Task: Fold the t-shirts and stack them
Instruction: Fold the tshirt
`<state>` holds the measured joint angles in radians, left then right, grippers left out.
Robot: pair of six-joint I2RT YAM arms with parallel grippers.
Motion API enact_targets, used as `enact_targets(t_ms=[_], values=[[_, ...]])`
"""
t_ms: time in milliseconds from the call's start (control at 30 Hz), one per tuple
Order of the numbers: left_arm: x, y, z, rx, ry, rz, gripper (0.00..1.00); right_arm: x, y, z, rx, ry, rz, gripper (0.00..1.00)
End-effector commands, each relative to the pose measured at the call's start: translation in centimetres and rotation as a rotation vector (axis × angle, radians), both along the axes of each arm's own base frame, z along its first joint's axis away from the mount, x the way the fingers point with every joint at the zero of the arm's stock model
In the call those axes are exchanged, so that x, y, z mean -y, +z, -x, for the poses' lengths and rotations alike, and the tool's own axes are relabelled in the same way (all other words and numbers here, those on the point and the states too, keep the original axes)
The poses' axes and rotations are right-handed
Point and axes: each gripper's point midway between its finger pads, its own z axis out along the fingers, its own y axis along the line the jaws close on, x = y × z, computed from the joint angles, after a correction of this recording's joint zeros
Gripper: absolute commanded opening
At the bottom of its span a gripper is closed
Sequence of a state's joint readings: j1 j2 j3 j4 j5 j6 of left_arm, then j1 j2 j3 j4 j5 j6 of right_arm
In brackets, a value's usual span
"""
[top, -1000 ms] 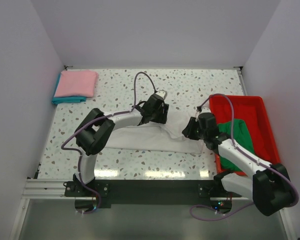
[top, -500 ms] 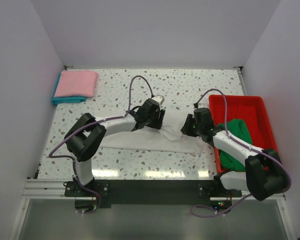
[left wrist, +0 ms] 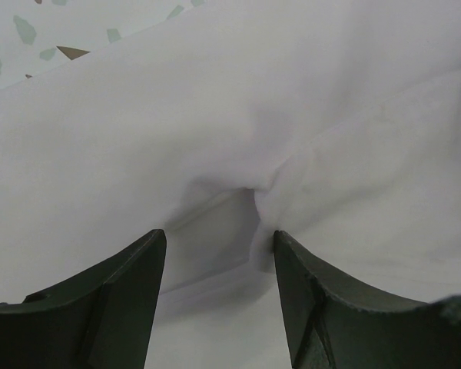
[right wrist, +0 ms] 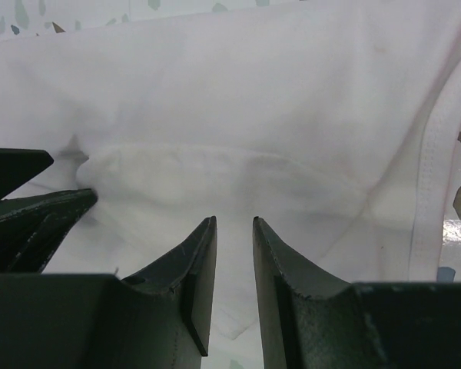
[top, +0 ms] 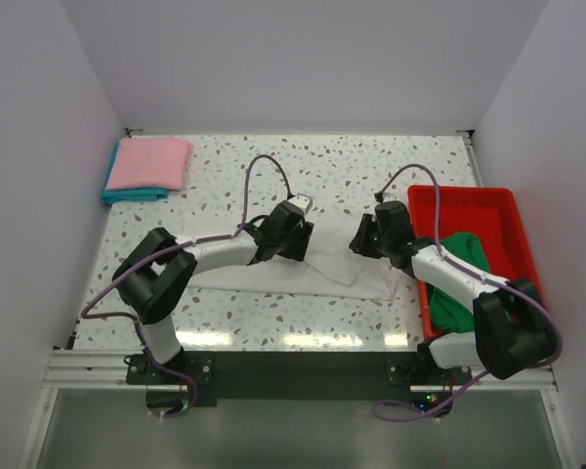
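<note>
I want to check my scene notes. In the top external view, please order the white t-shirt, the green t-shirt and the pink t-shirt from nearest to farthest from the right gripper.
1. white t-shirt: mid-table, right at the right gripper.
2. green t-shirt: in the red tray, on the right side.
3. pink t-shirt: far left corner, on the teal t-shirt.

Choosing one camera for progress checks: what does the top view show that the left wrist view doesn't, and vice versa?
Only the top view: the pink t-shirt lying on the teal t-shirt in the far left corner, the green t-shirt in the red tray, and the right hand. Only the left wrist view: a pucker in the cloth between the left hand's spread fingers. Both: the white t-shirt and speckled table.
</note>
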<state>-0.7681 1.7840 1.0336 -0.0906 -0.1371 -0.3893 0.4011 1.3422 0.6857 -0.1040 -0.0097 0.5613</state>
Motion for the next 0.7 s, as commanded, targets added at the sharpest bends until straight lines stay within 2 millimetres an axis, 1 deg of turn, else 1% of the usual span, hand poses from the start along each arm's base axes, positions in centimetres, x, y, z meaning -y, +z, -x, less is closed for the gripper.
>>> enact_targets(t_ms=[0,67,100,200,267,300,400,433,467,500,533,567,600,633,667], values=[[-0.3,1.7,-0.5,0.066,0.006,-0.011,0.63,-1.2,2.2,-1.9,0.071,0.013,-0.037,0.29],[-0.4,1.8,-0.4,0.070,0.012,-0.008,0.63,-1.7,2.2,-1.8,0.066,0.021,-0.048,0.29],[-0.3,2.0,-0.4,0.073,0.014,0.000,0.63,-2.2,2.1,-1.6,0.063,0.031,-0.053,0.29],[0.2,3.4,-0.6,0.097,0.010,0.041,0.63,-3.2,1.7,-0.9,0.053,0.046,-0.053,0.29],[0.6,4.9,-0.8,0.120,0.007,0.076,0.64,-3.5,1.3,-0.4,0.040,0.043,-0.055,0.29],[1.0,6.0,-1.0,0.139,0.003,0.101,0.64,-3.4,0.8,0.2,0.026,0.043,-0.054,0.29],[1.9,7.6,-1.4,0.166,-0.009,0.152,0.64,-2.4,-0.4,0.8,0.006,0.003,-0.032,0.29],[2.0,7.6,-1.5,0.166,-0.011,0.154,0.65,-2.0,-1.3,1.5,-0.013,-0.004,-0.020,0.29],[2.2,7.6,-1.5,0.161,-0.018,0.158,0.65,-1.9,-1.7,1.7,-0.021,-0.007,-0.015,0.29],[2.6,7.9,-1.8,0.165,-0.020,0.167,0.65,-1.6,-2.5,2.2,-0.038,-0.012,-0.005,0.29],[3.3,7.7,-2.2,0.172,-0.026,0.181,0.65,-1.3,-3.1,2.4,-0.052,-0.017,0.004,0.28],[3.7,7.3,-2.2,0.162,-0.038,0.185,0.64,-1.2,-3.4,2.6,-0.063,-0.026,0.007,0.28],[4.2,6.4,-2.4,0.146,-0.044,0.182,0.63,-1.0,-3.9,3.0,-0.075,-0.028,0.015,0.28],[4.5,5.9,-2.4,0.138,-0.049,0.182,0.62,-0.7,-4.2,3.1,-0.081,-0.039,0.027,0.28],[4.8,5.3,-2.4,0.129,-0.055,0.180,0.60,-0.4,-4.5,3.2,-0.086,-0.049,0.032,0.28]])
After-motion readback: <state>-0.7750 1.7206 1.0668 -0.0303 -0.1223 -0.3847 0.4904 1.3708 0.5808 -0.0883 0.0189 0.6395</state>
